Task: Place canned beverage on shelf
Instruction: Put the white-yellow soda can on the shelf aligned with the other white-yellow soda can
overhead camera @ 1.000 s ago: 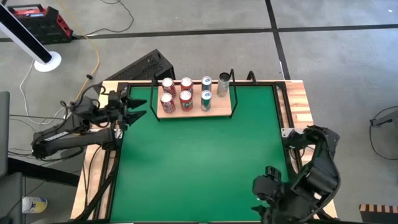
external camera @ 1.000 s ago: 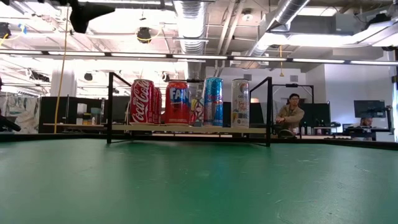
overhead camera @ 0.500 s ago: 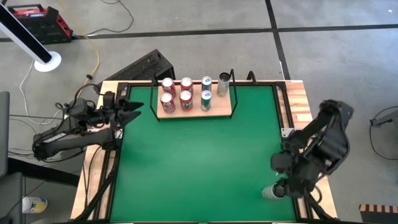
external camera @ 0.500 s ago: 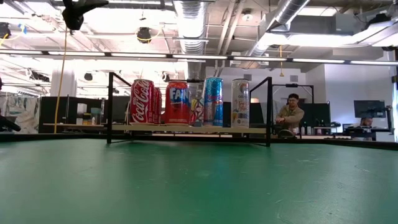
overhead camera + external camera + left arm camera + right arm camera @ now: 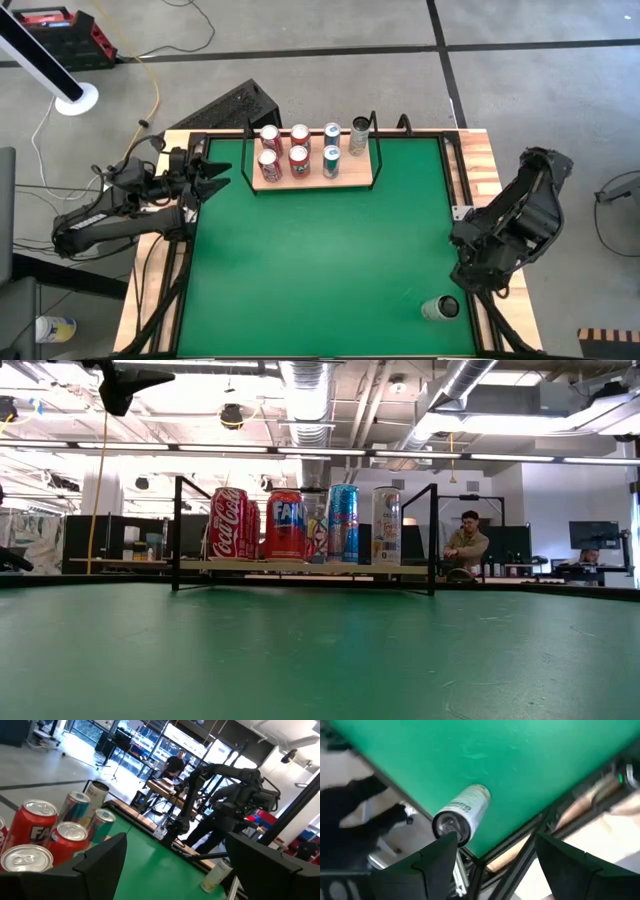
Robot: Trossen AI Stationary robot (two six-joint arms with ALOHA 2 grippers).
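The shelf (image 5: 352, 178), a pale-wood board with black wire ends, stands at the table's far edge and carries several upright cans (image 5: 298, 160); it also shows in the low view (image 5: 310, 568). A pale canned beverage (image 5: 438, 308) stands upright on the green mat near the near right corner, and shows in the right wrist view (image 5: 462, 814) and the left wrist view (image 5: 216, 874). My right gripper (image 5: 495, 840) is open and empty above it, beside the right edge. My left gripper (image 5: 218, 175) is open and empty at the left edge, level with the shelf.
Striped wooden planks (image 5: 480, 160) and black frame rails border the green mat (image 5: 320, 260). The mat between the shelf and the lone can is bare. A person (image 5: 467, 545) sits in the room beyond the table.
My right arm has drawn back from over the near right corner toward the table's right edge and far side. The pale can it stood over now shows, upright on the mat in the same place.
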